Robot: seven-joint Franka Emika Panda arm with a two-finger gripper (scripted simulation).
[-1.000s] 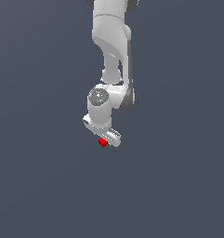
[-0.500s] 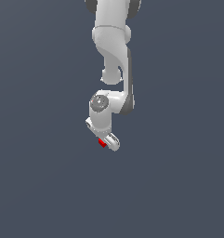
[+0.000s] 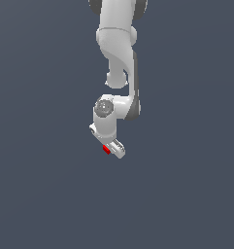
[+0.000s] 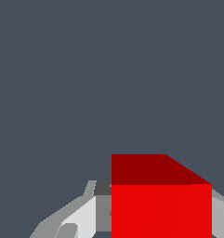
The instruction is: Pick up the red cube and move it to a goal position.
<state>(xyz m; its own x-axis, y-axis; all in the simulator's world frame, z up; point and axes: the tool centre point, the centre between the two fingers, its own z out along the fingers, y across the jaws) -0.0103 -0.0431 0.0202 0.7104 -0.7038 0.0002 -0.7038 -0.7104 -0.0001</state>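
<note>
The red cube (image 3: 107,149) is a tiny bright red block held at the tip of my white gripper (image 3: 108,149), in the middle of the exterior view. In the wrist view the red cube (image 4: 161,200) fills the space between the grey-white fingers (image 4: 81,218), which close on its sides. The gripper is shut on the cube, which still rests on the grey surface. The arm hangs down from the top of the exterior view with the hand tilted. No goal marker shows.
The white arm (image 3: 117,53) reaches down from the top middle of the exterior view. A plain dark grey surface (image 3: 41,185) lies all around, with nothing else on it.
The hand has shifted slightly down to the red cube in the exterior view, and the arm's wrist has turned a little. The cube stays in place.
</note>
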